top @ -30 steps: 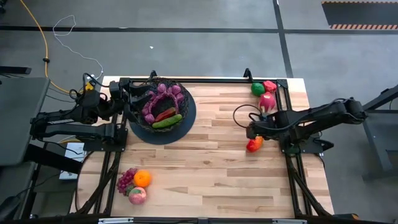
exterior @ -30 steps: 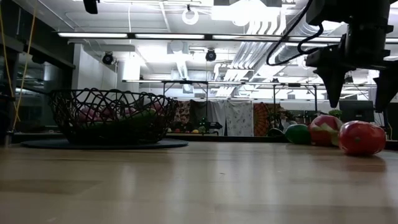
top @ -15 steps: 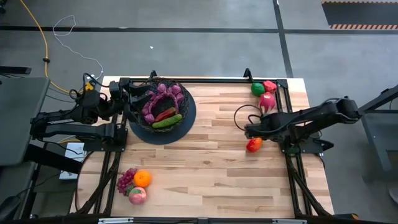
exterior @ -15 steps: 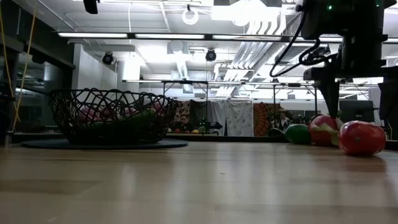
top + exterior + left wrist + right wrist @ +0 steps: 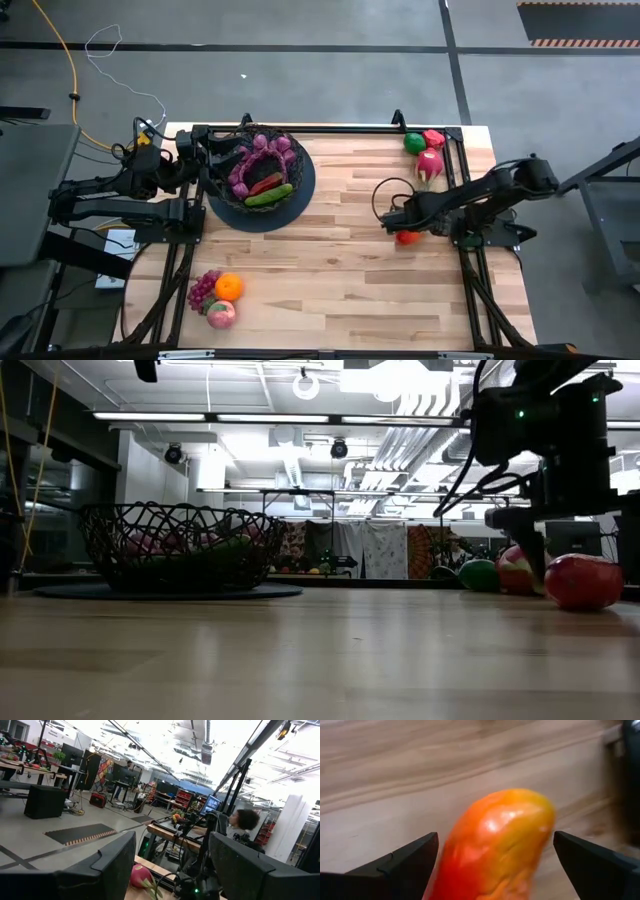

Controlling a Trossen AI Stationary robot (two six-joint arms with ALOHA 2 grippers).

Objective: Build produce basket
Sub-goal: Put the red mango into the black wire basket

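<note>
Looking straight down: round black wire-mesh basket (image 5: 260, 170) on a dark round base at the wooden table's (image 5: 340, 270) far left, holding a string of purple bulbs, a red pepper (image 5: 266, 184) and a green cucumber (image 5: 269, 196). Left gripper (image 5: 212, 150) parked beside the basket's rim, fingers partly open. Right gripper (image 5: 404, 222) low over the red-orange mango (image 5: 407, 237) at the right side.

At table height: basket (image 5: 178, 547) far left, mango (image 5: 583, 581) resting on the wood at far right.

From the right wrist: mango (image 5: 495, 845) between the spread dark fingers (image 5: 400, 862), gaps on both sides, nothing gripped.

From the left wrist: left fingers (image 5: 100, 870) parted, holding nothing.
</note>
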